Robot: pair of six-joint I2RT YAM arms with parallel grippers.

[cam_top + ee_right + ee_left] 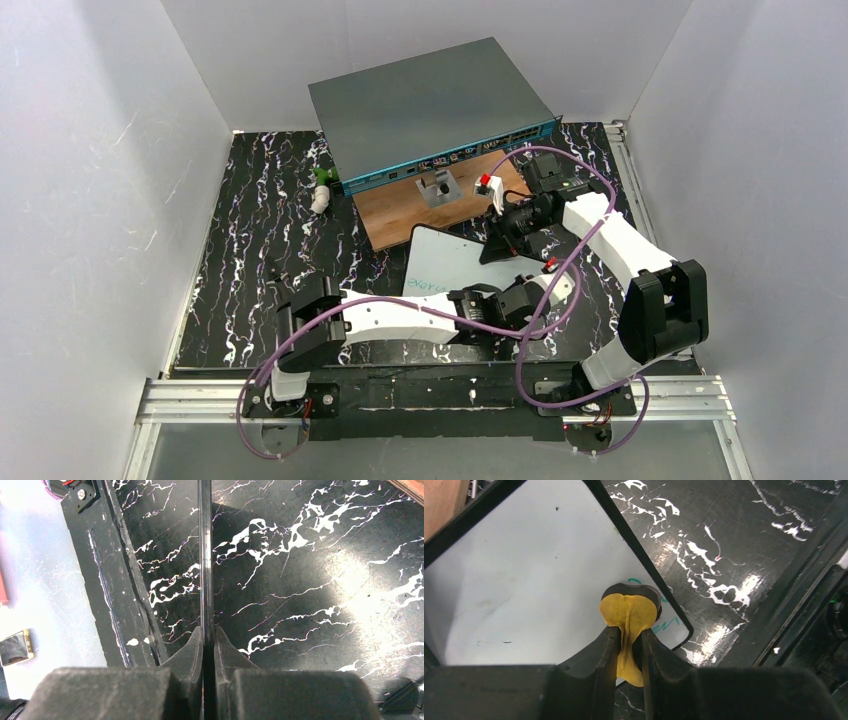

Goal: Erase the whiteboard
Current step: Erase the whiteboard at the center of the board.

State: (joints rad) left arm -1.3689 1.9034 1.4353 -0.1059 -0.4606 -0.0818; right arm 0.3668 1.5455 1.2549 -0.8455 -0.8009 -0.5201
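Largely clean: small white dark-rimmed whiteboard (524, 575) shows green writing (672, 623) only beside left gripper (630, 633), clamped on yellow cloth pad (628, 611); right gripper (207, 633) pinches its rim.

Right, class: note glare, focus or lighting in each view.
Top external view: soft, even light. Left wrist view: glare streaks on the glossy black white-veined mat; the left claw pinching a yellow cloth is dark. Right wrist view: glare patch; the right claw, shut on the small white whiteboard's dark rim, looks soft.
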